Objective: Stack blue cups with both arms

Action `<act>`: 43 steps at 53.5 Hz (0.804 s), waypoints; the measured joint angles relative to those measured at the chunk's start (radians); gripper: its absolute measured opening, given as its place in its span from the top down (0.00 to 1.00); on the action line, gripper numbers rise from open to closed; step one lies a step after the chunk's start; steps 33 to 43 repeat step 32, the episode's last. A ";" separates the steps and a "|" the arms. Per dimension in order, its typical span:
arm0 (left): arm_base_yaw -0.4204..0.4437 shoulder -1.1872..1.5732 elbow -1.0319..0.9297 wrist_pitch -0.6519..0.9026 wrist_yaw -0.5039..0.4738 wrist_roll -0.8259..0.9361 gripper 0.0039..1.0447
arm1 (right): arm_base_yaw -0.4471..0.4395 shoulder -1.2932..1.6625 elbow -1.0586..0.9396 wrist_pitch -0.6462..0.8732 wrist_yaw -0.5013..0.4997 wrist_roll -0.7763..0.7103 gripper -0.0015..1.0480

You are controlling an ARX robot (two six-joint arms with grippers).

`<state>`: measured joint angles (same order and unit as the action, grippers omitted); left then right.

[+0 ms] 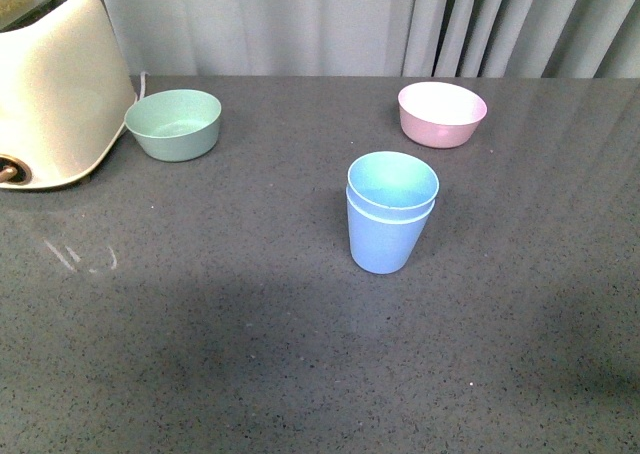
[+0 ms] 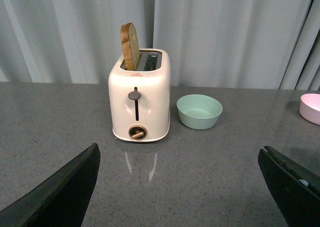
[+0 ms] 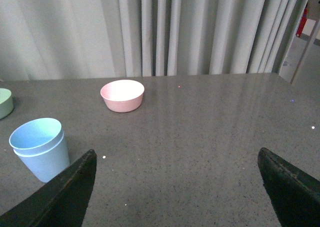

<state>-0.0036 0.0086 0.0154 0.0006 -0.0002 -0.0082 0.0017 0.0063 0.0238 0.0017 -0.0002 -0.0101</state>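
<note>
The two blue cups [image 1: 388, 214] stand nested one inside the other, upright, near the middle of the grey table; the inner cup's rim sits just above the outer one's. The stack [image 3: 41, 148] also shows in the right wrist view, off to one side of my right gripper [image 3: 177, 159], which is open with only bare tabletop between its fingers. My left gripper [image 2: 180, 154] is open too, nothing between its fingers, facing the toaster. Neither arm shows in the front view.
A cream toaster [image 1: 50, 89] with a slice of bread [image 2: 130, 47] stands at the far left. A mint-green bowl [image 1: 174, 124] sits beside it, a pink bowl [image 1: 441, 114] at the back right. Grey curtains hang behind the table.
</note>
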 joint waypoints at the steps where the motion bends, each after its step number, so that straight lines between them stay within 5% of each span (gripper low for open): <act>1: 0.000 0.000 0.000 0.000 0.000 0.000 0.08 | 0.000 0.000 0.000 0.000 0.000 0.001 0.07; 43: 0.000 0.000 0.000 0.000 0.000 0.000 0.08 | 0.000 0.000 0.000 0.000 0.000 0.001 0.09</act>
